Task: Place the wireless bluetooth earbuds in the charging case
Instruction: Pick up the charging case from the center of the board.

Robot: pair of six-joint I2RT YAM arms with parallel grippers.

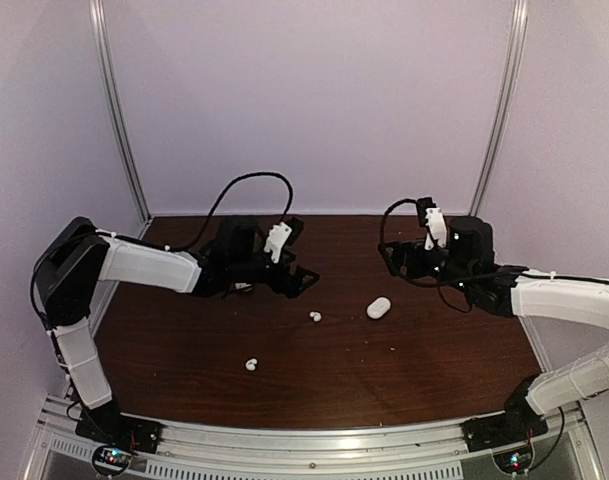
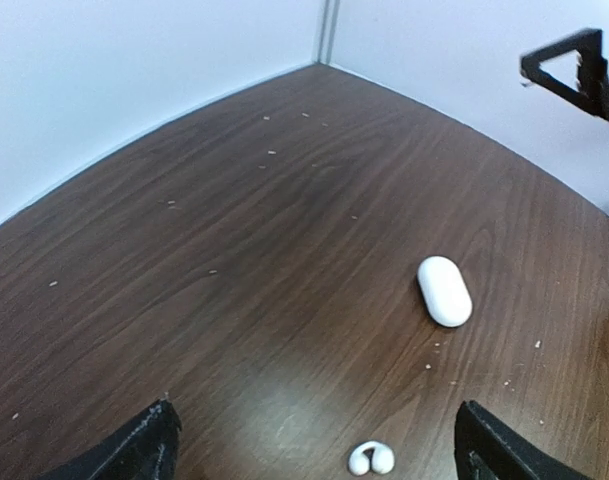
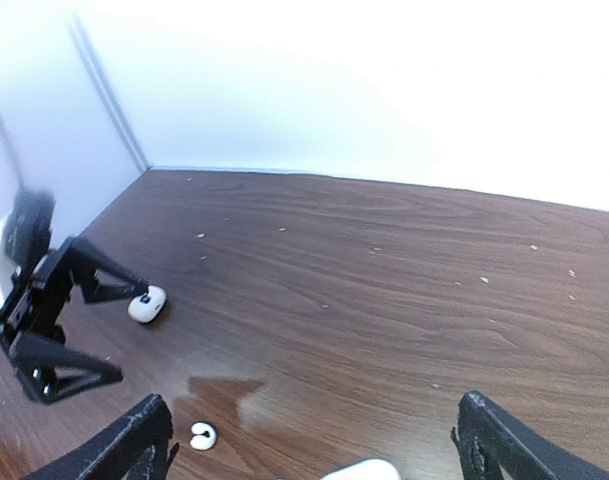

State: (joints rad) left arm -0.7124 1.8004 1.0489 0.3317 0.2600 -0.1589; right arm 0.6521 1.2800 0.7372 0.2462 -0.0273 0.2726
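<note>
Top view only: a second earbud (image 1: pixel 251 365) lies alone toward the near edge of the dark wood-grain surface (image 1: pixel 434 370), well apart from the charging case (image 1: pixel 379 307). Neither wrist view shows it.
Left wrist view: the case appears closed, a smooth white pebble lying flat. The first earbud (image 2: pixel 371 459) lies near it and shows low in the view, between the left fingers (image 2: pixel 134 455).
Right wrist view: a white rounded item (image 3: pixel 147 304) with a dark spot sits just beside one left fingertip. What it is, and whether the two touch, cannot be told.
Earbud look: tiny and glossy white, with two rounded lobes joined in a curl, far smaller than the case.
Earbud place: both lie on the surface, outside the case.
Left fingers: spread wide, holding nothing.
Right fingers (image 3: pixel 504 440): spread wide, holding nothing, raised over the surface beyond the case.
Markings: only that dark spot shows, and it is not legible.
</note>
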